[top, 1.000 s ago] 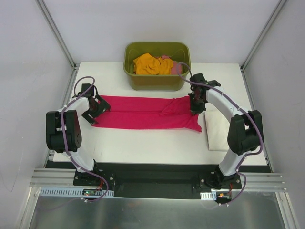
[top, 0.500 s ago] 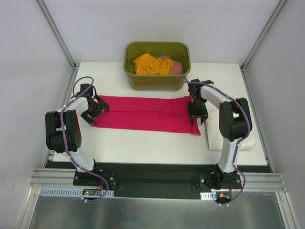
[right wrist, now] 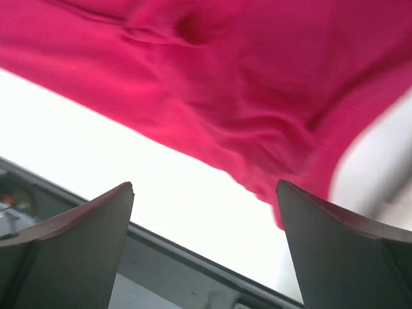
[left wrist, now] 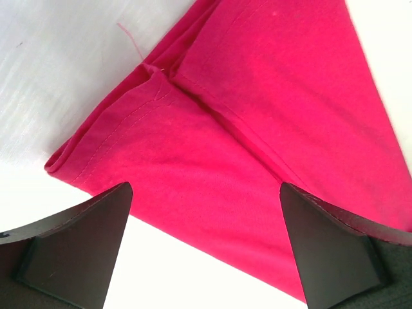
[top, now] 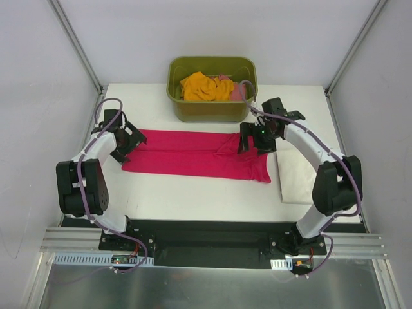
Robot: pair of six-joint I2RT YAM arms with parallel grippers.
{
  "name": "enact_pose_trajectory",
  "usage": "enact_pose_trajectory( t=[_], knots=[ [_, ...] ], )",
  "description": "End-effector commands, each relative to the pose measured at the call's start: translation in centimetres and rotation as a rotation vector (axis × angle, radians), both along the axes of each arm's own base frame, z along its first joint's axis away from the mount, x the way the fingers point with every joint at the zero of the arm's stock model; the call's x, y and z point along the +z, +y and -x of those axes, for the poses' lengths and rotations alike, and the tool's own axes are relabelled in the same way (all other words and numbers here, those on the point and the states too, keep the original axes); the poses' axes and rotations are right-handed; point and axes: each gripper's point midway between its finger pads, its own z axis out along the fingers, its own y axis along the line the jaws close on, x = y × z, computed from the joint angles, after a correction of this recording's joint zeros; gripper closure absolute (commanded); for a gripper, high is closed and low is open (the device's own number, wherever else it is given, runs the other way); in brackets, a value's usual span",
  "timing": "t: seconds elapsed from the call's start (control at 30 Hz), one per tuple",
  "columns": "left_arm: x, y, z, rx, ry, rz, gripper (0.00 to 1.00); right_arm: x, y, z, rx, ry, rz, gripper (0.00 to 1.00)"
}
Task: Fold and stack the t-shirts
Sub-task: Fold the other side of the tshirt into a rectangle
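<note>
The crimson-pink t-shirt [top: 193, 153] lies folded in a long band across the worktop [top: 193, 193], rumpled near its right end. The left claw [top: 131, 143] stands over its left corner, fingers [left wrist: 77, 244] apart and holding nothing; whether they touch the cloth I cannot tell. The right claw [top: 250, 138] is spread too, above the right end, and its wrist view is blurred. The cream-white t-shirt [top: 293, 180] lies partly under the right arm [top: 309, 145]. In the olive tub [top: 212, 111], the orange t-shirt [top: 205, 87] hides most of the salmon-pink t-shirt [top: 238, 91].

Crimson-pink shirt [top: 196, 153] on white table [top: 193, 193]
Plain cloth – orange shirt [top: 205, 87] in olive-green tub [top: 212, 112], cream-white shirt [top: 293, 177] at right
</note>
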Motion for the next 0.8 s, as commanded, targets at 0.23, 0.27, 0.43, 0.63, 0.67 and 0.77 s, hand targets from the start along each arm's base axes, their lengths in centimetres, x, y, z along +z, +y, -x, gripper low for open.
enact_pose_trajectory(
  t=[0.23, 0.27, 0.43, 0.63, 0.67, 0.77],
  knots=[
    [-1.9, -1.1, -1.9, -0.023, 0.061, 0.070, 0.01, -7.4, 2.1, -1.3, -0.102, 0.131, -0.056, 0.03],
    [-2.6, -0.7, -1.3, -0.016, 0.081, 0.048, 0.01, -8.4, 1.3, -1.4, -0.117, 0.144, -0.036, 0.03],
    [-4.4, -0.8, 1.6, -0.018, 0.146, 0.058, 0.01, -11.2, -0.2, 0.1, -0.140, 0.227, 0.006, 0.03],
    [-4.8, -0.7, 7.9, 0.043, 0.203, 0.032, 0.01, -10.4, -1.3, 1.9, -0.114, 0.206, 0.035, 0.03],
    [-4.8, -0.8, 8.7, 0.056, 0.202, 0.036, 0.01, -10.2, -1.8, 2.0, -0.114, 0.195, 0.054, 0.03],
    [-5.1, -1.9, 12.2, 0.088, 0.202, 0.083, 0.01, -8.5, -2.3, 2.5, -0.072, 0.163, 0.069, 0.03]
  ],
)
